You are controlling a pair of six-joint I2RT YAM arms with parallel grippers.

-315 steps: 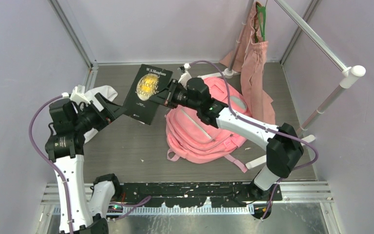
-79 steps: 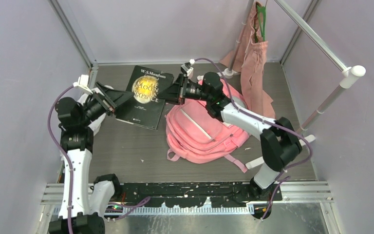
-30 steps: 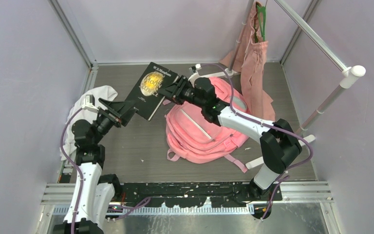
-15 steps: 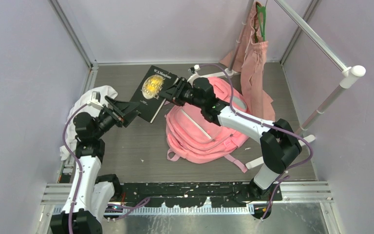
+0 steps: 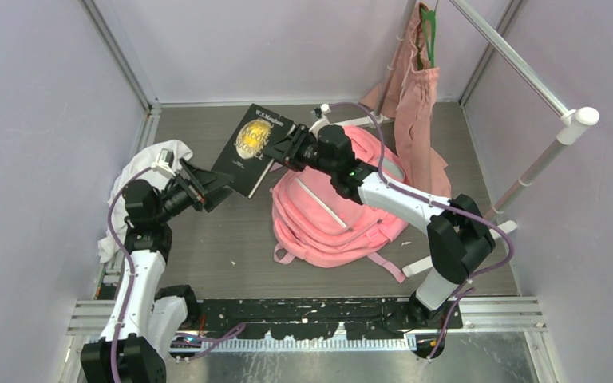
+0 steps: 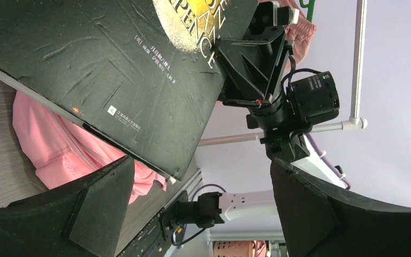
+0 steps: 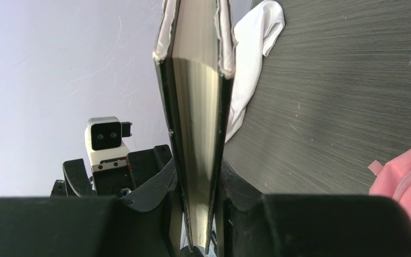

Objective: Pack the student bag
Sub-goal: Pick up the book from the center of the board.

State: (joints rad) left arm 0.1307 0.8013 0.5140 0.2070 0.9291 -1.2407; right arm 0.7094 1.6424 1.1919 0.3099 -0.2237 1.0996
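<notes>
I see right gripper (image 5: 286,149) pinching black hardcover book (image 5: 249,152) by edge, tilted above grey table (image 5: 207,239); left gripper (image 5: 207,185) jaws spread wide near book's lower corner; large pink fabric backpack (image 5: 331,215) lies flat under right arm.

White cloth (image 5: 150,155) lies crumpled at the left edge of the grey wood-grain surface (image 5: 207,239). Dusty-pink garment (image 5: 415,112) hangs on a green hanger (image 5: 427,36) beside the metal rail (image 5: 511,56), back right.
</notes>
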